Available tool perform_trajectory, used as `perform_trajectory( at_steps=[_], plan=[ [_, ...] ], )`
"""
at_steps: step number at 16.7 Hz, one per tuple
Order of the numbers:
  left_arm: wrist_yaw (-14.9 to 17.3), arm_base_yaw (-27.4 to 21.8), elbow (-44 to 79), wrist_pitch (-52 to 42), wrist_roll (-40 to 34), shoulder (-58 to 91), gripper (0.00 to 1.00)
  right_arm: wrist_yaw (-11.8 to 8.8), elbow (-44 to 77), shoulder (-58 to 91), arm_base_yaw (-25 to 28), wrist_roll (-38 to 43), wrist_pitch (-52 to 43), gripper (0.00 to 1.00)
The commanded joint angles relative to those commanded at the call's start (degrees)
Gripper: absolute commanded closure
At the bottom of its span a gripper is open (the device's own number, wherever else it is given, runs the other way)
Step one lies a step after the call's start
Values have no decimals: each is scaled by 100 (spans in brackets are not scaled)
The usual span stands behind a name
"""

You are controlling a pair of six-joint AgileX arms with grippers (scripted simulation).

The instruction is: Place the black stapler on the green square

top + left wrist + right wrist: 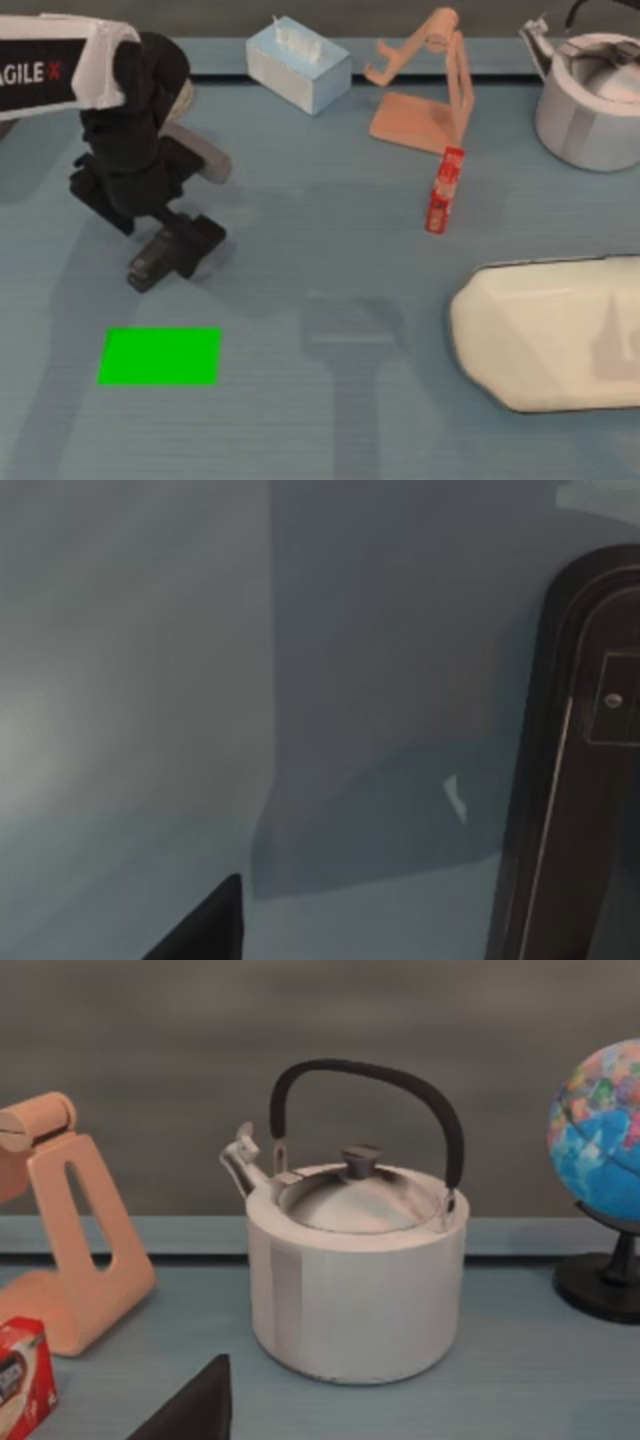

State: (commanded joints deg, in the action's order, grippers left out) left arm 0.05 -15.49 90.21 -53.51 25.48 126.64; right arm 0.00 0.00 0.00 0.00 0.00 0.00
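Gripping black stapler [152, 265] — left end effector [172, 252] closed | beyond green square [159, 356]

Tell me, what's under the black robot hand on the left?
Under the left gripper sits the black stapler, poking out toward the green square. The fingers hide most of it, so whether they squeeze it can't be seen.

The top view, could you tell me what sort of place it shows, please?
Probably a simulated tabletop test bench: a blue table scattered with unrelated props, namely a tissue box, kettle and phone stand.
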Motion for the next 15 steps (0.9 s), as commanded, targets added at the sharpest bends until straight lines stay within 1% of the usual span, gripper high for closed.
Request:
perform_trajectory(
  at_steps=[11, 12, 15],
  plan=[
    [0, 0, 0, 0, 0, 0, 98, 0, 0, 0, 0, 0, 0, 0],
    [0, 0, 0, 0, 0, 0, 100, 0, 0, 0, 0, 0, 0, 0],
    [0, 0, 0, 0, 0, 0, 100, 0, 0, 0, 0, 0, 0, 0]
  ],
)
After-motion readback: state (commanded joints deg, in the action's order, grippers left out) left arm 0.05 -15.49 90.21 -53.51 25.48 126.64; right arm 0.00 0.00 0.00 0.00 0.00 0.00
